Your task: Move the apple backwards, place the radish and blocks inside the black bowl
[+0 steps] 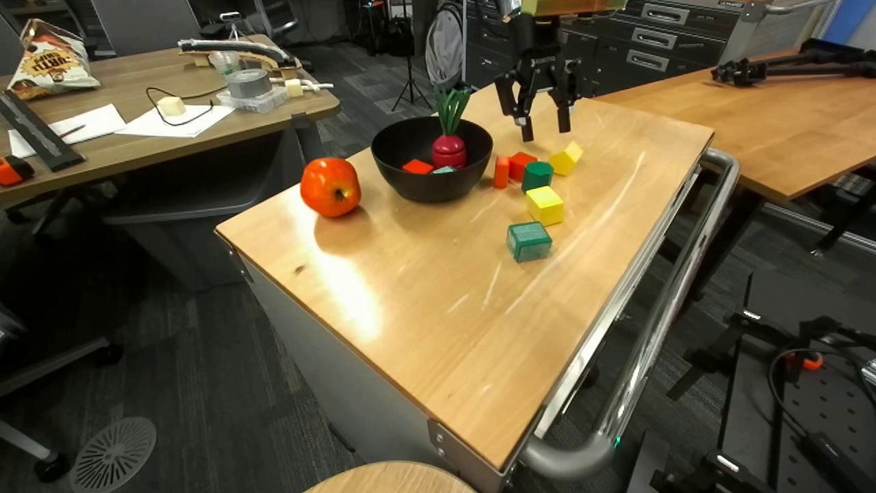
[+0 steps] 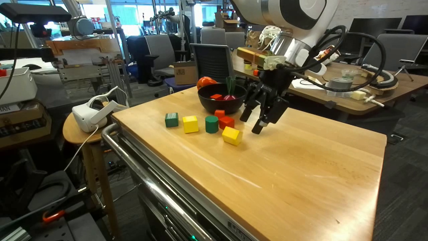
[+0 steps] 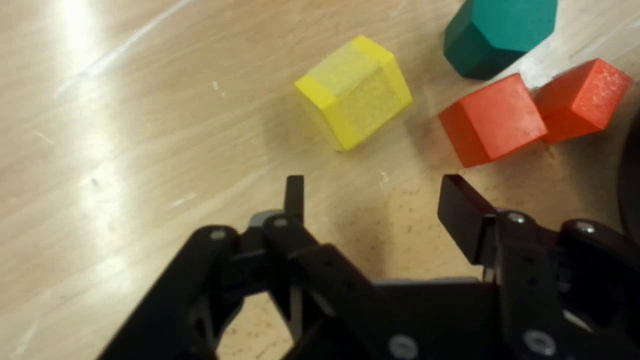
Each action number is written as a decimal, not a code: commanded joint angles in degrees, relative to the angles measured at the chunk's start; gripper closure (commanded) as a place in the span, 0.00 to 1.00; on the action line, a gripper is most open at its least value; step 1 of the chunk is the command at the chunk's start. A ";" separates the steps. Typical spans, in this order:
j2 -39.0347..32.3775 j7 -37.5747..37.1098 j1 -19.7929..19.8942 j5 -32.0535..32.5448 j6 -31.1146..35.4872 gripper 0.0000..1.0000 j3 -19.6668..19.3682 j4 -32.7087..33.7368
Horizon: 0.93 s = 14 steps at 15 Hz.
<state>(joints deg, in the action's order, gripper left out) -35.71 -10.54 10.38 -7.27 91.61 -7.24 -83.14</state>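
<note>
In an exterior view, on a wooden table (image 1: 438, 287), a green block (image 1: 528, 242) sits nearest, then a yellow block (image 1: 545, 205). Next, an apple (image 1: 328, 187); right of it, a black bowl (image 1: 431, 187) holding a radish (image 1: 449, 152) with red and teal blocks (image 1: 417, 166). Four more blocks (image 1: 537, 177) cluster beside the bowl. Farthest hangs the gripper (image 1: 545, 127), jaws spread apart.
</note>
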 commanded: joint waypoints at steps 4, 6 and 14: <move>3.03 -4.66 -0.71 3.34 -0.23 0.01 -2.04 -5.18; 4.48 -5.10 -0.76 3.75 -0.06 0.00 -2.27 -7.22; 14.51 7.47 -2.62 22.31 11.13 0.00 -2.36 -18.79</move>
<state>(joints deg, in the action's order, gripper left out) -28.18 -5.89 9.38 9.73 97.72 -9.44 -94.40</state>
